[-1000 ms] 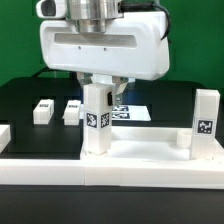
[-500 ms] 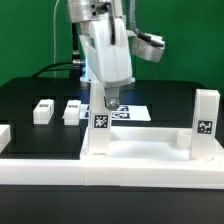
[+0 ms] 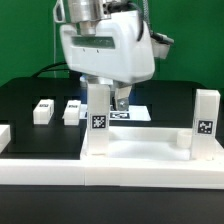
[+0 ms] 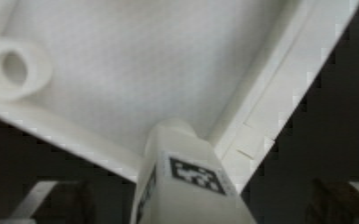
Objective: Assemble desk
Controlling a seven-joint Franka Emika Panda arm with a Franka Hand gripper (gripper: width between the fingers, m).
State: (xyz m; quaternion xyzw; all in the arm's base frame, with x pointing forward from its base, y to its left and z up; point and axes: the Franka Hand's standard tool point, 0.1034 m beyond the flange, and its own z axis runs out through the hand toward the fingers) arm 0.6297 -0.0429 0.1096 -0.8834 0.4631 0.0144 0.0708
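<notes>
The white desk top (image 3: 140,160) lies flat at the front. One square leg (image 3: 97,125) with a tag stands upright on it at the exterior view's left, and another leg (image 3: 205,118) stands at its right. My gripper (image 3: 103,98) hangs over the left leg with a finger on each side of its upper part, open. In the wrist view the leg (image 4: 185,175) rises between the dark fingers (image 4: 34,200) with gaps on both sides, over the desk top (image 4: 158,70) and a round hole (image 4: 12,68). Two more legs (image 3: 42,110) (image 3: 72,110) lie on the black table behind.
The marker board (image 3: 133,113) lies flat on the black table behind the desk top. A low white border bar (image 3: 110,185) runs along the front edge. A green wall backs the scene.
The hand has turned about its vertical axis above the left leg, from broadside to edge-on and back toward broadside. The leg stands in the same spot.
</notes>
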